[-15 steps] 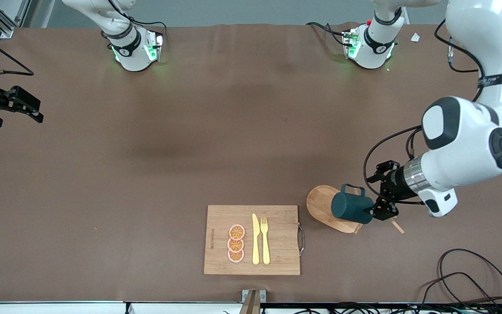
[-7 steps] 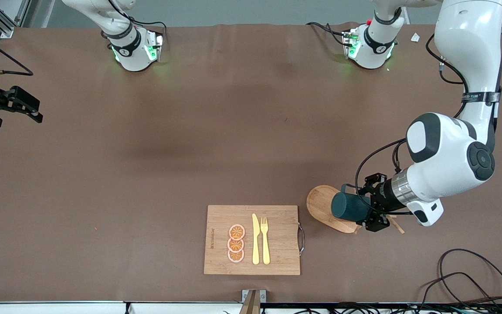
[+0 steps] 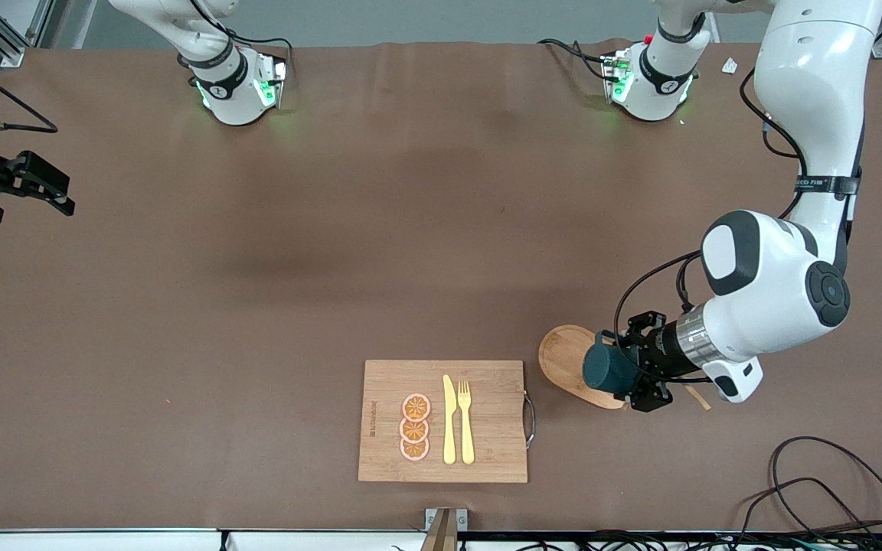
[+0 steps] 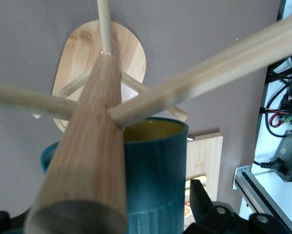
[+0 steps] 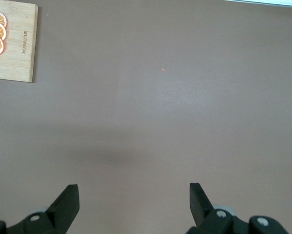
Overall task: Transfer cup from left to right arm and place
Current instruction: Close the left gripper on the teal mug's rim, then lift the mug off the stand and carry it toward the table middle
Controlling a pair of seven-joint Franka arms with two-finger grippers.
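Left gripper (image 3: 635,376) has its fingers apart around the teal mug (image 3: 606,368) hanging on the wooden peg rack (image 4: 94,146), lined up for the lift-off; right gripper (image 3: 27,187) waits with fingers apart over the bench's (image 3: 334,229) right-arm end.

Robotics lab, not kitchen. Two white Franka arms bolted to desk (image 3: 410,229) under brown cover, bases (image 3: 238,92) lit green. Aluminium profile frame (image 3: 4,34) at corner toward right arm's end. Loose black cables (image 3: 831,490) near desk edge, power bricks and plugs (image 4: 287,156) beside it. Staged props only: bamboo board (image 3: 487,421) with plastic cutlery (image 3: 456,419), fake orange slices (image 3: 415,428).
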